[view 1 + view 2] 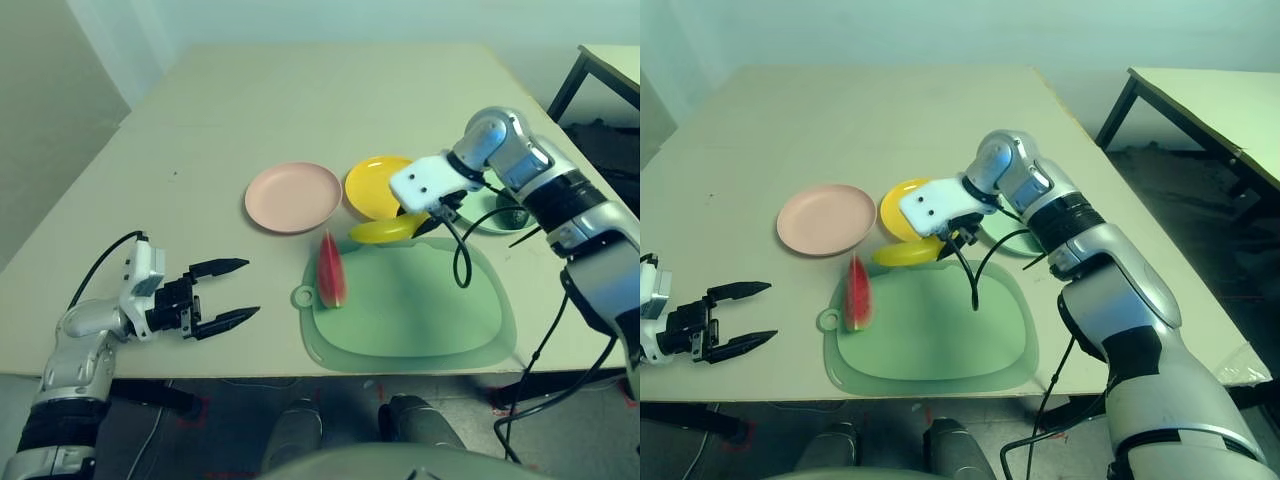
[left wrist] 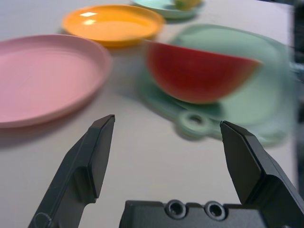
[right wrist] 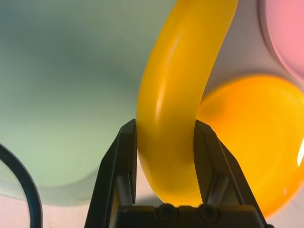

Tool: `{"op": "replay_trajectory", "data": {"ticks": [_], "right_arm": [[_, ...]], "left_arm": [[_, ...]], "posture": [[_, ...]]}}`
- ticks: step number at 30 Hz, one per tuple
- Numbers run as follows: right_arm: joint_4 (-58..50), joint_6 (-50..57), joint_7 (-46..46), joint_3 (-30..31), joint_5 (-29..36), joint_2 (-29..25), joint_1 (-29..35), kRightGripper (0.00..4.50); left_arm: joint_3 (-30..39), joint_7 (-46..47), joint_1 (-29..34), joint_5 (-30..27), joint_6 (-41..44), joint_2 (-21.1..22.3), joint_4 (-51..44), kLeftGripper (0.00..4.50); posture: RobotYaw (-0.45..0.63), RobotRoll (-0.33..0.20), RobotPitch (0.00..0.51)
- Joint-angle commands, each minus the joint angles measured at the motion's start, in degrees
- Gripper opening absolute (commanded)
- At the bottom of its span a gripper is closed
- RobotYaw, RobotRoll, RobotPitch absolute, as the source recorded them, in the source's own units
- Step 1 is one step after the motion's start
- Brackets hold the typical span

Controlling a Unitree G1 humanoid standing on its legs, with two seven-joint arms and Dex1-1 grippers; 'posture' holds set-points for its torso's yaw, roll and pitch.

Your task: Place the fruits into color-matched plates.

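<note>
My right gripper (image 3: pixel 165 142) is shut on the curved yellow banana (image 1: pixel 388 230), holding it just above the far edge of the mat, by the near rim of the yellow plate (image 1: pixel 372 185). The pale pink plate (image 1: pixel 293 196) lies left of the yellow one. The mint green plate (image 1: pixel 492 215) is partly hidden behind my right wrist, with a small dark thing on it. The red watermelon wedge (image 1: pixel 332 270) stands on its rind at the mat's left edge. My left gripper (image 1: pixel 238 290) is open low at the table's front left, pointing toward the wedge (image 2: pixel 197 71).
A large pale green mat (image 1: pixel 420 310) with a small ring handle covers the table's front middle. A black cable (image 1: pixel 460 255) loops from my right wrist over the mat. A second table (image 1: pixel 612 60) stands at the far right.
</note>
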Motion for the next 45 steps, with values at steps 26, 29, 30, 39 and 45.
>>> {"op": "replay_trajectory", "data": {"ticks": [26,29,30,39,45], "right_arm": [[26.4,1.9,-35.6,-6.8,-14.9,10.9,-2.8,1.68],[27.0,2.9,-38.0,-6.8,-15.9,11.7,-2.2,1.68],[27.1,3.0,-38.4,-6.9,-16.2,11.8,-2.0,1.68],[27.5,3.3,-39.9,-7.5,-17.4,11.4,-0.7,4.46],[26.8,2.1,-38.6,-9.2,-16.7,10.4,-1.6,4.46]], "left_arm": [[1.7,9.3,-0.5,1.1,4.2,-1.5,-2.4,4.50],[1.6,9.3,-0.1,1.2,3.9,-1.7,-2.5,4.50],[1.5,9.3,-0.1,1.3,3.8,-1.7,-2.6,4.50],[1.5,10.3,0.7,1.2,4.0,-2.6,-3.9,4.50],[1.1,9.4,0.3,1.5,3.2,-2.5,-2.6,4.50]], "posture": [[0.05,0.000,0.058],[0.05,0.000,0.058],[0.05,0.000,0.061],[0.06,0.000,0.066],[0.05,0.000,0.065]]}}
